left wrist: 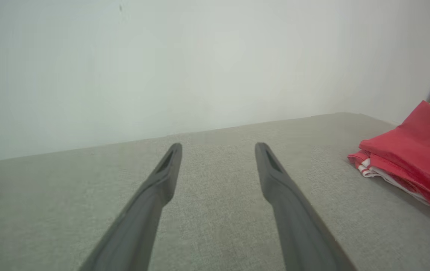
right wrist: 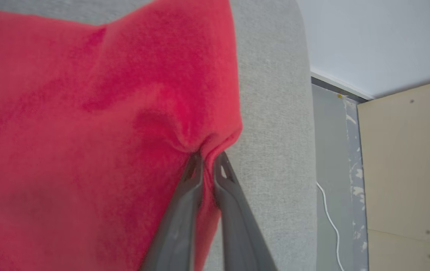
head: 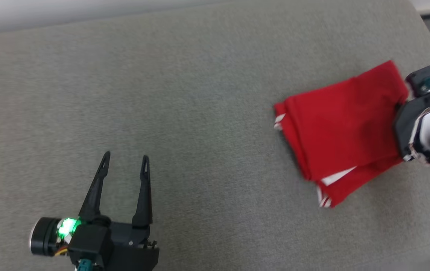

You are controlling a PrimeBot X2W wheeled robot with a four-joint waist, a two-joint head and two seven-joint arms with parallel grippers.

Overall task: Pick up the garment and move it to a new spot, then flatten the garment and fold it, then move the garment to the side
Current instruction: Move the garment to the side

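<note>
right fingers: nearly shut, pinching a puckered bit of cloth at the garment's edge; tips point to 12 in the right wrist view
left fingers: spread wide, nothing between them, tips to 12 in the head view; in the left wrist view only bare grey fabric lies under them
red garment: folded, lying flat, at 3 o'clock in the head view; white stripes show at its 9 and 6 o'clock edges; right wrist sits at its 3 o'clock edge
garment, other views: at 3 o'clock from the left wrist, layers stacked; spreads from 9 to 12 in the right wrist view
gap: left fingers at 7 o'clock in the head view, well apart from the garment
surface: grey woven fabric
white cable: on the floor, 4 o'clock of the right fingers
</note>
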